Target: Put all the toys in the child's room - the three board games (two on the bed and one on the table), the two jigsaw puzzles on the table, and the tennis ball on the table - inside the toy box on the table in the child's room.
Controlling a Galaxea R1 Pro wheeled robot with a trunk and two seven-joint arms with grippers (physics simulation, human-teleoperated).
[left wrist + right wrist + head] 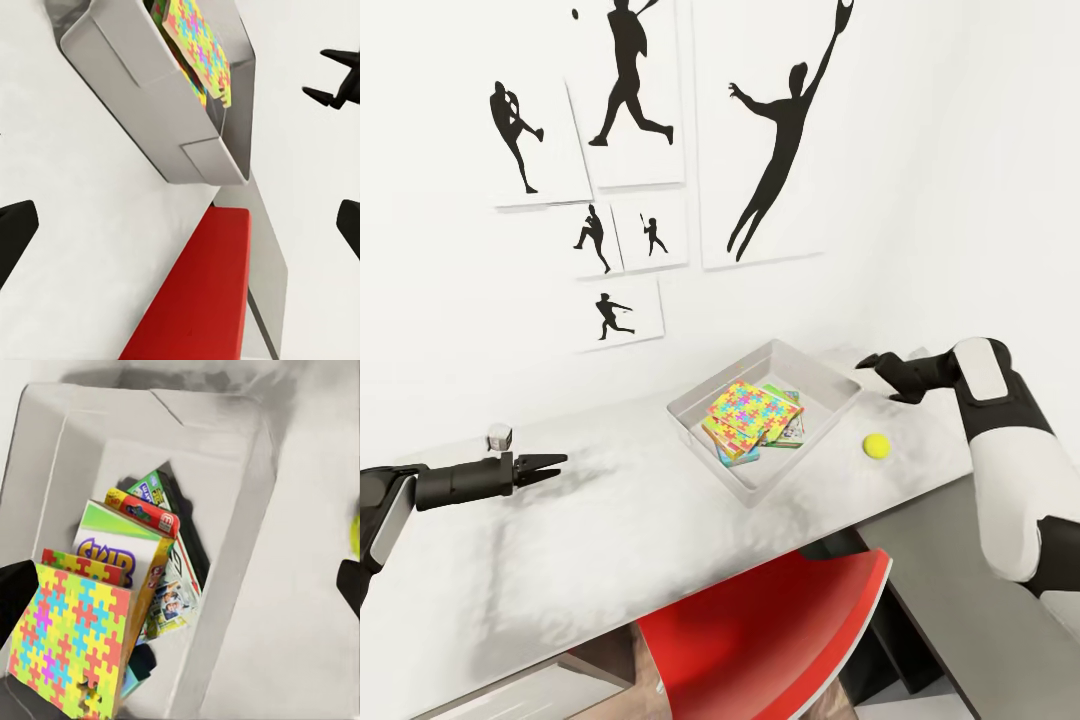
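The light grey toy box (690, 412) stands mid-table on the white table (610, 530). Inside it a bright jigsaw puzzle (753, 412) lies on top of stacked board games (788, 430). In the right wrist view the puzzle (71, 645) covers part of the Skip-Bo box (112, 547), with a red-edged game box (176, 585) beside it. The tennis ball (876, 445) rests on the table just right of the toy box. My right gripper (880, 378) hangs open and empty above the box's right corner. Well left of the box, my left gripper (555, 463) is held open and empty over the table.
A red chair (760, 640) is tucked under the table's front edge. The lower dark grey section (960, 580) joins at the right. A small grey cube (499, 435) sits near the wall, behind the left gripper. Black silhouette pictures (780, 130) hang above.
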